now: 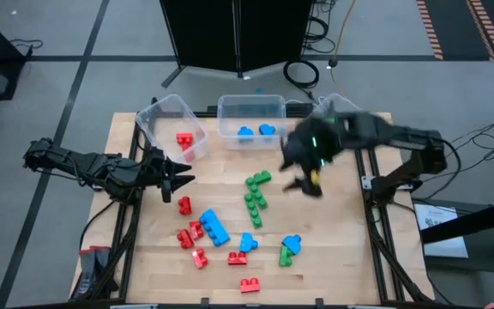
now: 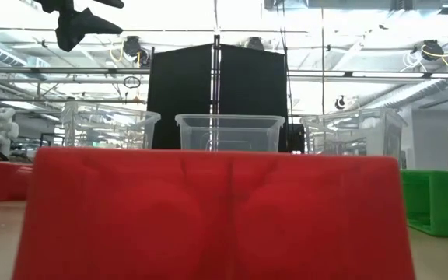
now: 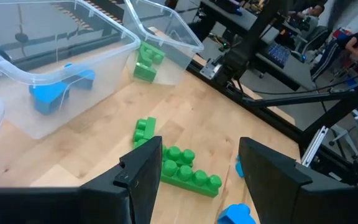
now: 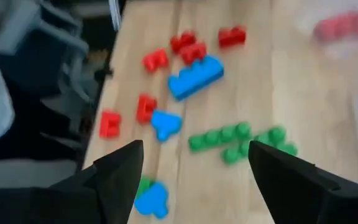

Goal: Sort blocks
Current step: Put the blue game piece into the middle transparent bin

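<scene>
While both grippers gape empty | right gripper (image 1: 303,182) nearer green blocks (image 1: 255,196) | blocks lie just table-centre-ward | left gripper (image 1: 178,182) farther

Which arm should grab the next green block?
Right, probably. The right gripper is open and sits just beside the green blocks; the left gripper, also open, is farther off, near the red bin.

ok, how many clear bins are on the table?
3: left bin with a red block, middle bin with blue blocks, right bin partly hidden by the right arm.
</scene>
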Available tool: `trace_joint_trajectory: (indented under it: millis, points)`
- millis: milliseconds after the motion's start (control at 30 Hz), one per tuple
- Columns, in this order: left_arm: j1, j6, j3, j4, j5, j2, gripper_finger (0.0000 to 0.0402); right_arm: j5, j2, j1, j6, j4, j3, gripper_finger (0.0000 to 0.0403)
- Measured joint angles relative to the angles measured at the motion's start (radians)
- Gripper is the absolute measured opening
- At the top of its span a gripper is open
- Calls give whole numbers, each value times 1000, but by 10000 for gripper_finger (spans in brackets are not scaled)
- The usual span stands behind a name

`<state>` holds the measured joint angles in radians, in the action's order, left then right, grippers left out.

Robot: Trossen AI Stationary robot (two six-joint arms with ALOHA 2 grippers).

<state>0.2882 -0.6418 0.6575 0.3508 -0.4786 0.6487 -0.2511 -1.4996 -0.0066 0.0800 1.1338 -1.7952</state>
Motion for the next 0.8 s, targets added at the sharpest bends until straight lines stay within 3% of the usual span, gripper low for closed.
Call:
trace_joint_trajectory:
  millis: [167, 400, 567, 800]
  points:
    - [0, -6, 0, 0, 1, 0, 209, 207, 42, 199, 211, -2, 209, 286]
    - [0, -7, 0, -1, 2, 0, 209, 233, 34, 355, 401, -180, 527, 286]
    - [0, -9, 0, -1, 2, 0, 209, 273, 33, 413, 369, -368, 670, 286]
    - [0, -58, 0, -1, 3, 0, 209, 282, -20, 461, 173, -340, 725, 286]
